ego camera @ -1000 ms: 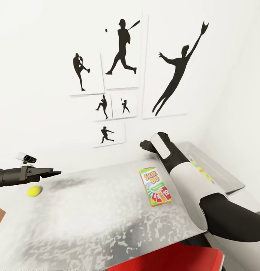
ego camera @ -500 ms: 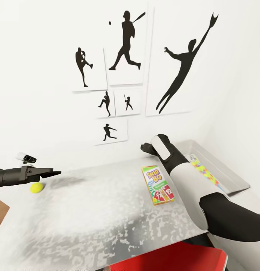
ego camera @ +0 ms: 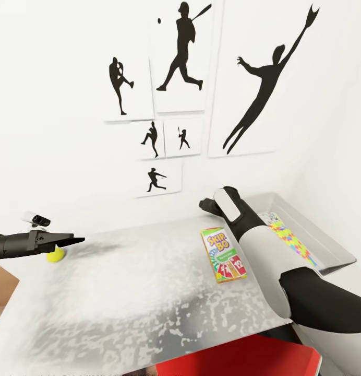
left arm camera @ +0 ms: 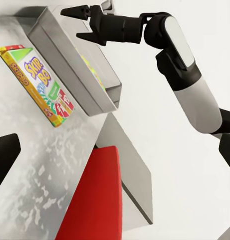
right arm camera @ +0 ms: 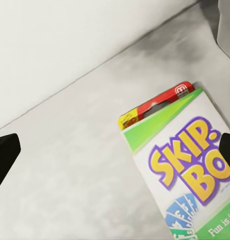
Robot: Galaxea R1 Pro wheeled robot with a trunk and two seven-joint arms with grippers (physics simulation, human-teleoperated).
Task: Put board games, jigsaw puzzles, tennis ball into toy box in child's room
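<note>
— Head view: Skip-Bo box (ego camera: 223,254) flat on the table (ego camera: 123,303), just beside the toy box (ego camera: 326,249), which holds a puzzle (ego camera: 290,237). And the ball?

— Ball (ego camera: 56,254) sits at the far left edge, right by the left gripper (ego camera: 76,241); its jaws are wide open, holding nothing.

— Right gripper (left arm camera: 81,23)?

— Jaws wide, empty, poised over the Skip-Bo box.
</note>
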